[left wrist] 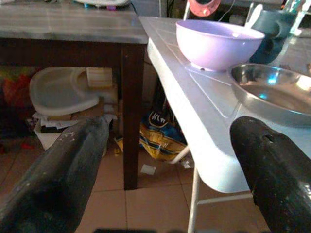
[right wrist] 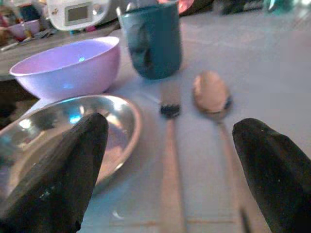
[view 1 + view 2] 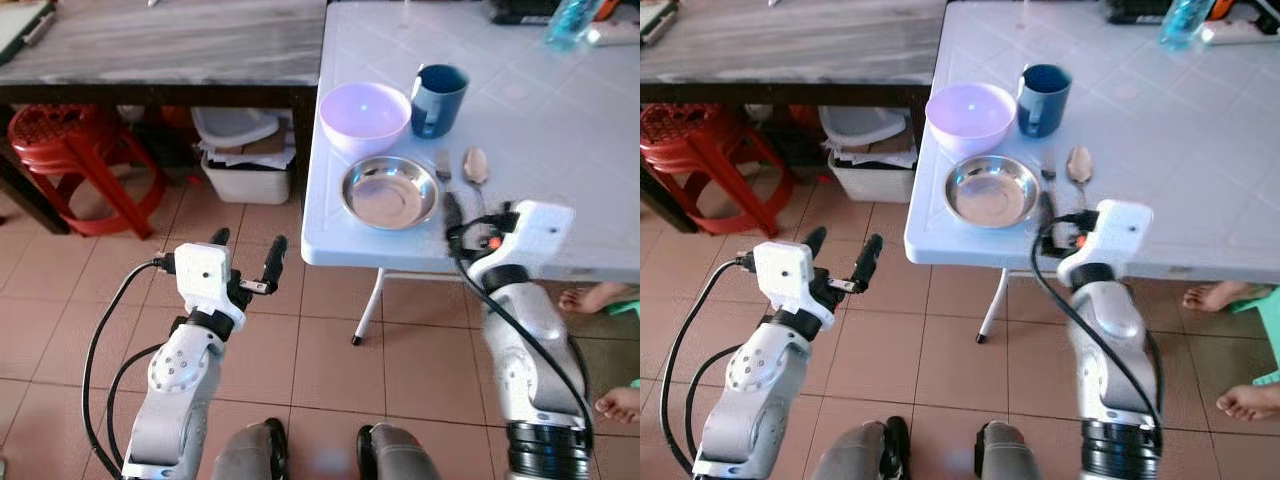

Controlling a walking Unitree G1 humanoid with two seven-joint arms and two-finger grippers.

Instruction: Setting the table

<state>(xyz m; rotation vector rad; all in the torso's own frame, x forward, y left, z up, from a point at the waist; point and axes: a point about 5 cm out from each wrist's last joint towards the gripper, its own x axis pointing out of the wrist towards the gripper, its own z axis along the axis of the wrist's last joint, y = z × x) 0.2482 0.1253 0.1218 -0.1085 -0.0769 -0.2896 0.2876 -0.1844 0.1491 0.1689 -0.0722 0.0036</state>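
With the steel plate (image 3: pixel 389 191), lilac bowl (image 3: pixel 364 117), blue mug (image 3: pixel 438 99), fork (image 2: pixel 168 141) and spoon (image 2: pixel 212 93) laid on the white table (image 3: pixel 560 130), the setting appears nearly complete, and both the right gripper (image 2: pixel 165 170) and left gripper (image 3: pixel 247 252) are spread empty.

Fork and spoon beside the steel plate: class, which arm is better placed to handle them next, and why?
Right. The right pincer is open at the table edge, pointing along the fork and spoon. The left pincer hangs over the floor, short of the table.

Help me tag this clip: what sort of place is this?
Probably a home dining area: a white folding table set with a bowl, steel plate and cutlery, a red stool, tiled floor.
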